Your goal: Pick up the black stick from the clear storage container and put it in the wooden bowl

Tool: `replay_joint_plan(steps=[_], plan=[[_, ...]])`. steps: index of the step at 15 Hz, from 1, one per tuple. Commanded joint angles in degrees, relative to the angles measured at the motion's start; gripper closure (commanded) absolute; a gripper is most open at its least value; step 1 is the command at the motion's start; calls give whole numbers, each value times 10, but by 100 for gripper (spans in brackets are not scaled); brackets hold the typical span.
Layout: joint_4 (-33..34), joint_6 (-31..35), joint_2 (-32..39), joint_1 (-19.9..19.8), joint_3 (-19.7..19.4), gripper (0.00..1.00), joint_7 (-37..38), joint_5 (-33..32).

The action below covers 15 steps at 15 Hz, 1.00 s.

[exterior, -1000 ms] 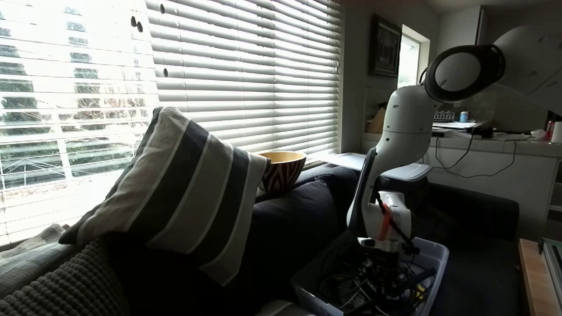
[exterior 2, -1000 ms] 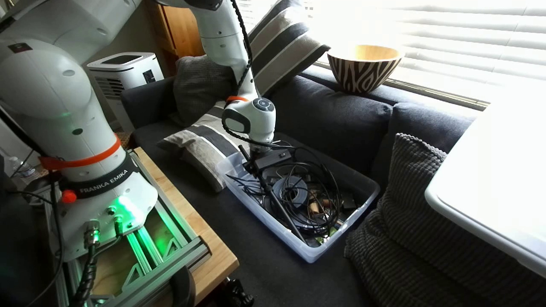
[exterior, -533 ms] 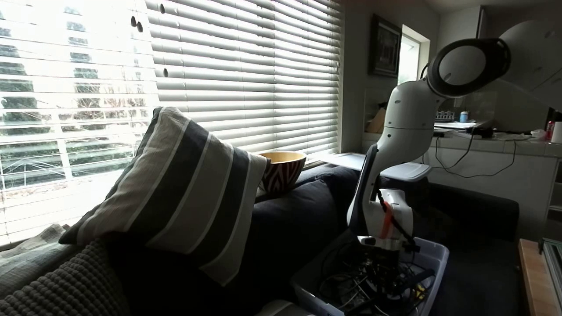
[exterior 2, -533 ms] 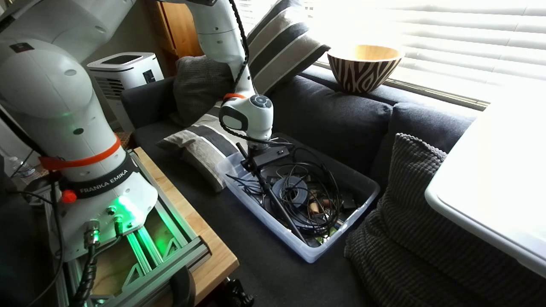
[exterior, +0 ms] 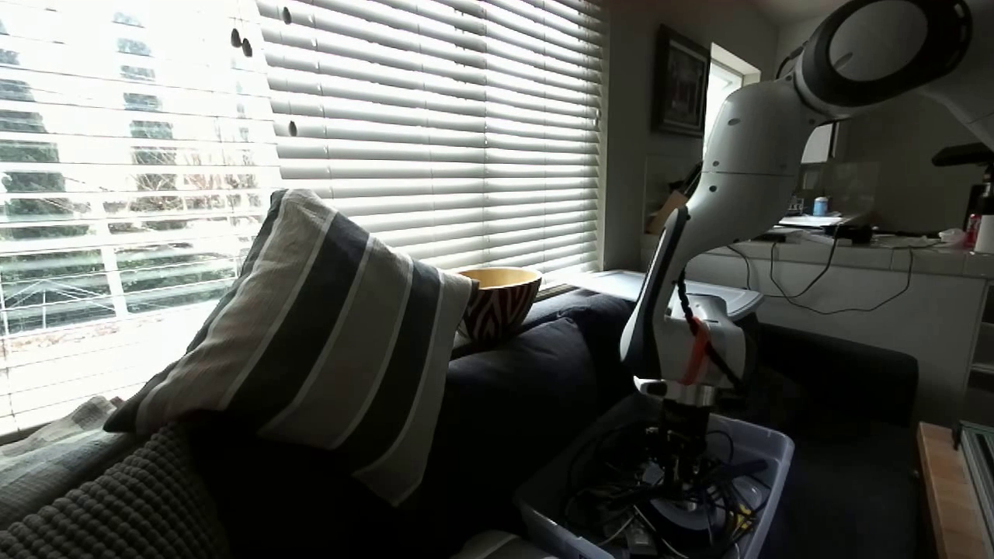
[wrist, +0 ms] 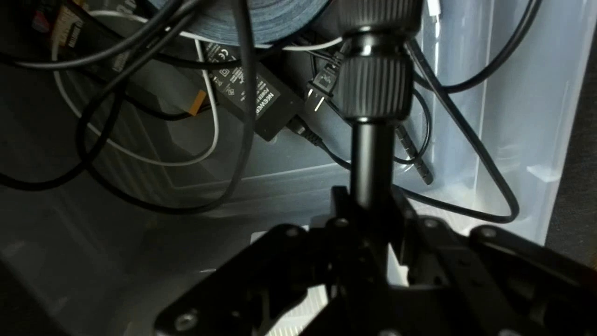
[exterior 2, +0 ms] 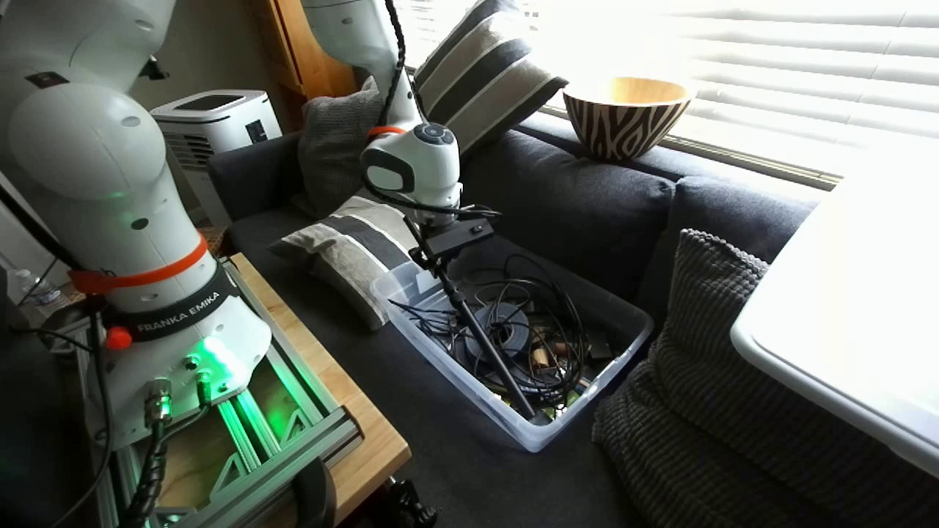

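Observation:
The black stick [exterior 2: 488, 345] slants across the clear storage container [exterior 2: 447, 372], its upper end near my gripper and its lower end close to the container's near corner. I cannot tell if that end touches the container. My gripper [exterior 2: 438, 265] is shut on the stick near its upper part. In the wrist view the stick [wrist: 371, 161] runs between the closed fingers [wrist: 371, 210], above the cables in the container. My gripper [exterior: 677, 477] is dark and hard to make out in an exterior view. The wooden bowl [exterior 2: 623, 128] with zebra pattern stands on the sofa back; it also shows there [exterior: 501, 310].
Black cables [exterior 2: 565, 308], a blue-grey spool [exterior 2: 513, 330] and a power adapter [wrist: 254, 93] lie in the container. A striped pillow [exterior: 334, 326] leans beside the bowl. A ribbed grey pillow [exterior 2: 704, 367] and a white lid [exterior 2: 851, 315] are near the container. Window blinds [exterior 2: 799, 88] hang behind the bowl.
The arm has risen, and my gripper has moved up with the stick in it. The stick's upper part is higher above the container. The bowl and container have not moved.

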Motion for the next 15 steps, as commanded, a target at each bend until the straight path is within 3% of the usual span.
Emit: replay_joint_plan(steps=[1, 4, 5, 6, 7, 9, 12, 15], plan=[[-59, 5, -71, 38, -34, 94, 54, -29], [-83, -13, -106, 74, -78, 94, 118, -86], [-97, 4, -119, 36, -50, 94, 181, -165], [-98, -35, -126, 105, -120, 94, 194, -163], [-103, -53, -139, 116, -139, 94, 235, -204], [-112, -117, -170, 172, -214, 94, 318, -301], [-94, -237, -228, 225, -301, 94, 410, -431], [-62, -346, -297, 234, -334, 94, 437, -496]])
